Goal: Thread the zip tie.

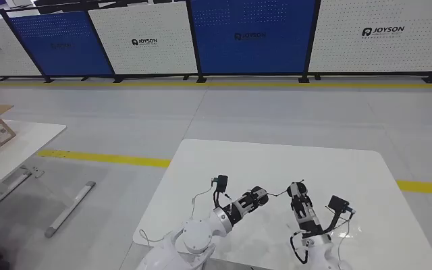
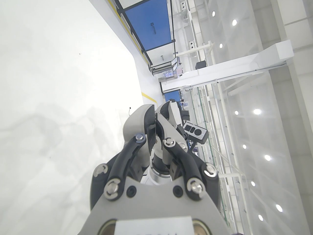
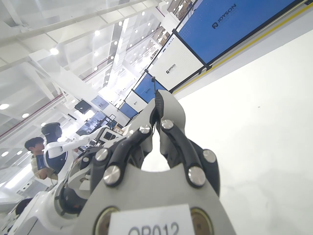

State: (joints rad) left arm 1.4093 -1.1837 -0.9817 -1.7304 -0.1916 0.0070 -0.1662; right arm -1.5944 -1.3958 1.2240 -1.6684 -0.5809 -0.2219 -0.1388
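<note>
Zip tie [image 1: 277, 195] hangs in the air as a thin black strand, high over the near part of the white table [image 1: 223, 162], stretched between the two claws. The right gripper [image 3: 157, 99] has its fingers pressed together on it, and a short dark tip of the tie [image 3: 153, 80] pokes out past them. The left gripper [image 2: 155, 113] is pinched shut too; from above, its tips [image 1: 262, 196] meet the strand's other end. Both claws sit close, nearly nose to nose, with the right gripper [image 1: 295, 191] just beside the left. Beyond the table runs a yellow floor line [image 1: 101, 158], and farther back stands a row of blue and white panels [image 1: 253, 34].
</note>
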